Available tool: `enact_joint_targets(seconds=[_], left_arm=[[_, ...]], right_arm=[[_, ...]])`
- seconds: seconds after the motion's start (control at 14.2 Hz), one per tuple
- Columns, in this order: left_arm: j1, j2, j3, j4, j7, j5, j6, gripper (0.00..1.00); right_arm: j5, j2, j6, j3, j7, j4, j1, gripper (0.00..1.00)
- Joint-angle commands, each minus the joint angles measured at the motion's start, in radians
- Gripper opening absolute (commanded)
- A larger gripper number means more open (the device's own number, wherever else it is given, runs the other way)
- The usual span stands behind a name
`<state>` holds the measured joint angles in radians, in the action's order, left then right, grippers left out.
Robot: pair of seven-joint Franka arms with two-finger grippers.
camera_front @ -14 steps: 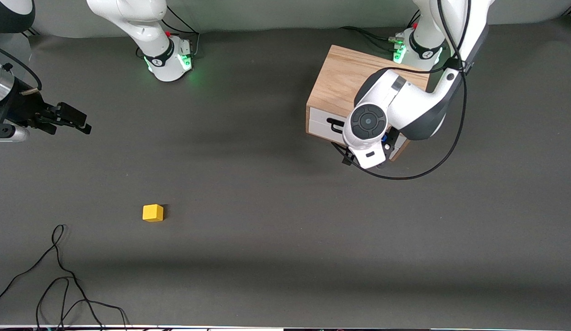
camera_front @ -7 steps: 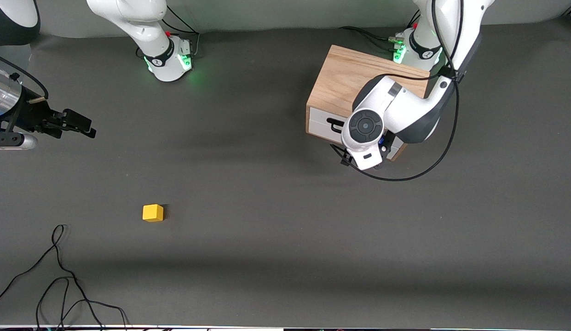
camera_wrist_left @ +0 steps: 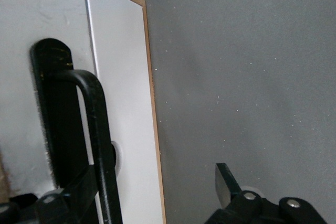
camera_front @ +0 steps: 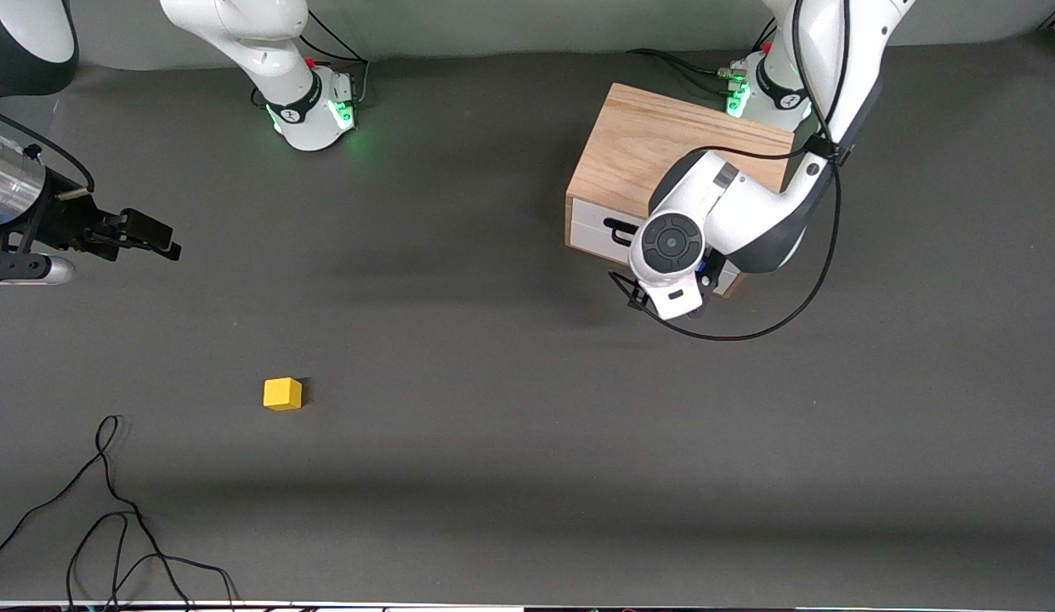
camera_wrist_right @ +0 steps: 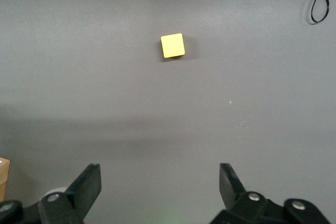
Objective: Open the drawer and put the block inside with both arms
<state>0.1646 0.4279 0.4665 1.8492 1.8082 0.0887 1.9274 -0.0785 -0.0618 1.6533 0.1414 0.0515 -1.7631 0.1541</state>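
Drawer (camera_front: pixel 597 231): closed, white front flush in the light oak box (camera_front: pixel 642 149), which stands at the left arm's end of the table (camera_front: pixel 493 340), close to that arm's base. Black bar handle (camera_wrist_left: pixel 92 129) on the drawer front; in the left wrist view it lies between the spread fingers of the left gripper (camera_wrist_left: pixel 157 198), one fingertip (camera_wrist_left: pixel 224 182) clear of the panel over the mat, the other beside the handle; contact with the bar cannot be told.

Block (camera_front: pixel 282 393): yellow cube resting on the table, well apart from the box, toward the right arm's end and nearer the front camera.

Right gripper (camera_front: pixel 153 236): in the air over bare table at the right arm's end, fingers spread wide, holding nothing; its wrist view shows the block ahead of the fingertips.

Black cable (camera_front: pixel 110 510) lies looped near the table's front edge
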Motion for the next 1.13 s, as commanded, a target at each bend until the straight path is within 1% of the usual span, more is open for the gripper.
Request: enact_joint_targets(seconds=[0.0, 0.21, 0.56, 1.06], left_arm=[[0.006, 0.014, 0.000, -0.021, 0.033, 0.031, 0.005, 1.00], [0.007, 0.040, 0.000, -0.045, 0.056, 0.046, 0.007, 1.00], [0.019, 0.126, 0.000, -0.172, 0.117, 0.097, 0.004, 1.00], [0.019, 0.175, 0.000, -0.283, 0.117, 0.115, 0.005, 1.00]], right_arm=[[0.014, 0.005, 0.019, -0.003, -0.019, 0.005, -0.007, 1.00], [0.014, 0.016, 0.032, -0.003, -0.019, 0.005, -0.007, 1.00], [0.016, 0.016, 0.034, -0.006, -0.021, 0.007, -0.005, 1.00], [0.016, 0.022, 0.040, -0.006, -0.019, 0.005, -0.007, 1.00]])
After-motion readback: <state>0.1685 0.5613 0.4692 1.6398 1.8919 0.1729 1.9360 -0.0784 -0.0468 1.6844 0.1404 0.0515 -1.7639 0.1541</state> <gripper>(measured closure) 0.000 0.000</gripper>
